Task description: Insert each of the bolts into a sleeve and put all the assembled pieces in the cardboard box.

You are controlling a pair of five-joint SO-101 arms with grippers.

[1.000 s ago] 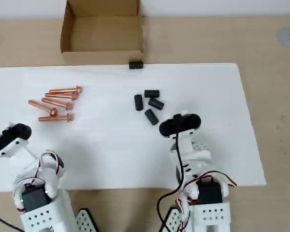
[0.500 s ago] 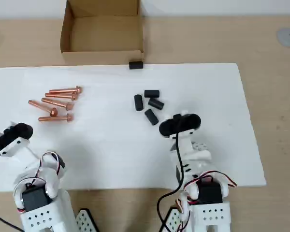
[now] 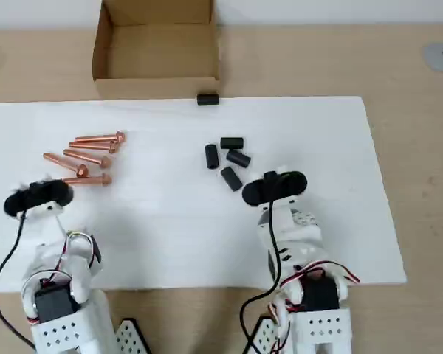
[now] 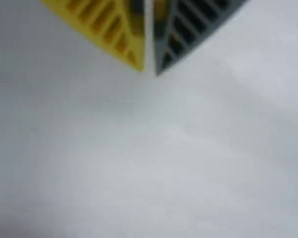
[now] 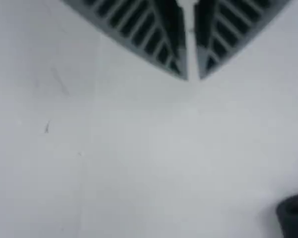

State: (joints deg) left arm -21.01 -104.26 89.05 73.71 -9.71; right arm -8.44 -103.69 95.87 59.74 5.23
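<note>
On the left of the table (image 3: 317, 59), the left arm (image 3: 37, 198) now sits closer to the bolts (image 3: 85, 158), left pincer (image 4: 149, 69) pressed together and empty, right pincer (image 5: 191, 77) likewise by the sleeves (image 3: 229, 158), so a first pickup looks near, cardboard box (image 3: 156, 87) unfilled.

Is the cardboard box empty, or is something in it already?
Empty. In the high view the cardboard box has a bare floor; the bolts and sleeves all lie outside it.

A white sheet (image 3: 162, 228) covers most of a seemingly wooden table (image 3: 317, 63).
</note>
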